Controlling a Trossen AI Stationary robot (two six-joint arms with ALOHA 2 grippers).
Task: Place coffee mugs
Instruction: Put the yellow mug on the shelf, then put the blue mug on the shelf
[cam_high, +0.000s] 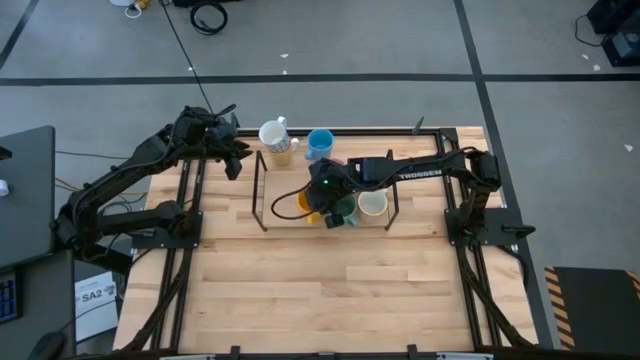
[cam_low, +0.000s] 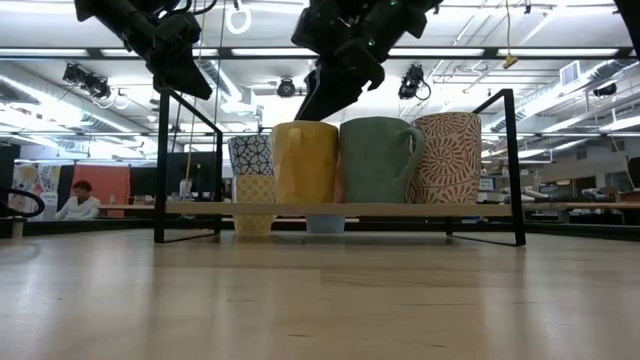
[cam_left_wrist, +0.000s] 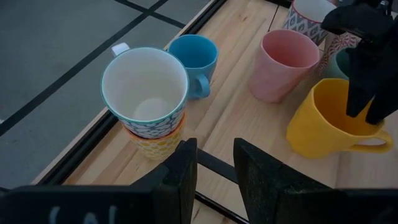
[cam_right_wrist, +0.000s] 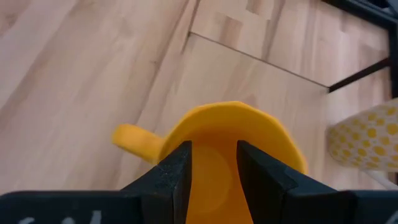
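A low wooden shelf (cam_low: 340, 209) in a black metal frame (cam_low: 515, 165) is seen standing toward the far side of the desk (cam_high: 330, 290), and three mugs are lined up on it in the low view: an orange mug (cam_low: 305, 163), a green mug (cam_low: 378, 160) touching it, and a patterned cream mug (cam_low: 448, 158) at the right end. The right gripper (cam_right_wrist: 213, 163) is held directly over the orange mug, its fingers (cam_right_wrist: 179, 169) narrowly spread and set down across the mug's rim, one finger inside the cup; whether the wall is actually pinched cannot be told. The mug's handle (cam_right_wrist: 134, 140) is turned out to one side. A pink mug (cam_left_wrist: 278, 65) is shown just behind the orange one in the left wrist view. Farther back, near the desk's far edge, a stack of two patterned mugs (cam_left_wrist: 148, 99) is found, white on top and yellow-dotted beneath, with a blue mug (cam_left_wrist: 194, 61) just beside it. The left gripper (cam_left_wrist: 214, 163) is held above the far left part of the desk, near that stack, its fingers slightly spread and nothing between them. A seated person (cam_low: 78, 200) is visible in the room beyond.
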